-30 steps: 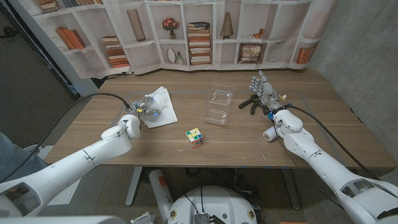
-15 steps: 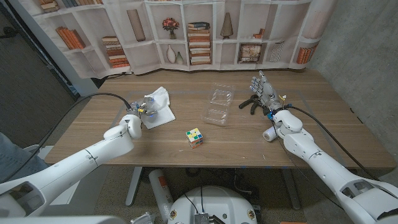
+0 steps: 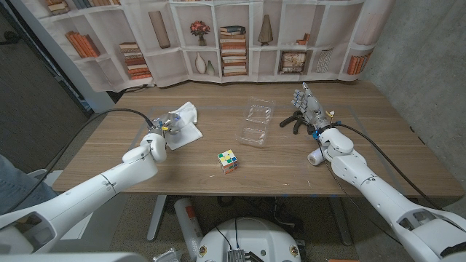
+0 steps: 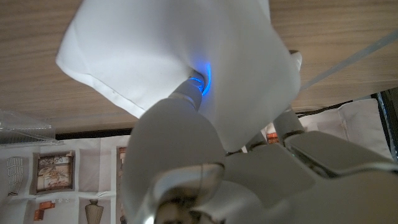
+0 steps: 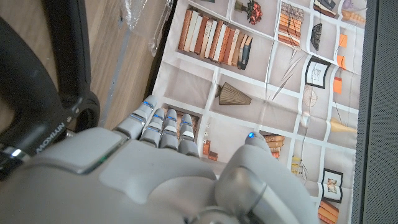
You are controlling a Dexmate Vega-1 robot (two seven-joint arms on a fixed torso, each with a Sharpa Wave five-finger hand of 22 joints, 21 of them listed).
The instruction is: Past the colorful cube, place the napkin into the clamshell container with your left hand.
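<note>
The white napkin [image 3: 186, 119] lies bunched at the table's left middle, one part raised. My left hand [image 3: 164, 125] grips its left side. In the left wrist view the napkin [image 4: 168, 56] drapes over the fingers [image 4: 194, 86] of that hand [image 4: 205, 168]. The clear clamshell container [image 3: 255, 122] lies open to the right of the napkin. The colorful cube [image 3: 228, 161] stands nearer the front edge, between the two. My right hand [image 3: 307, 105] stands upright at the right, fingers apart, holding nothing.
A black tool [image 3: 293, 122] lies just beside my right hand, also seen as the black tool [image 5: 56, 81] close up. A small white roll [image 3: 315, 157] sits by my right forearm. A printed bookshelf backdrop [image 3: 233, 36] runs behind the table's far edge.
The napkin has gone from spread flat to bunched up and partly lifted as my left hand closed on it. The right hand has not moved.
</note>
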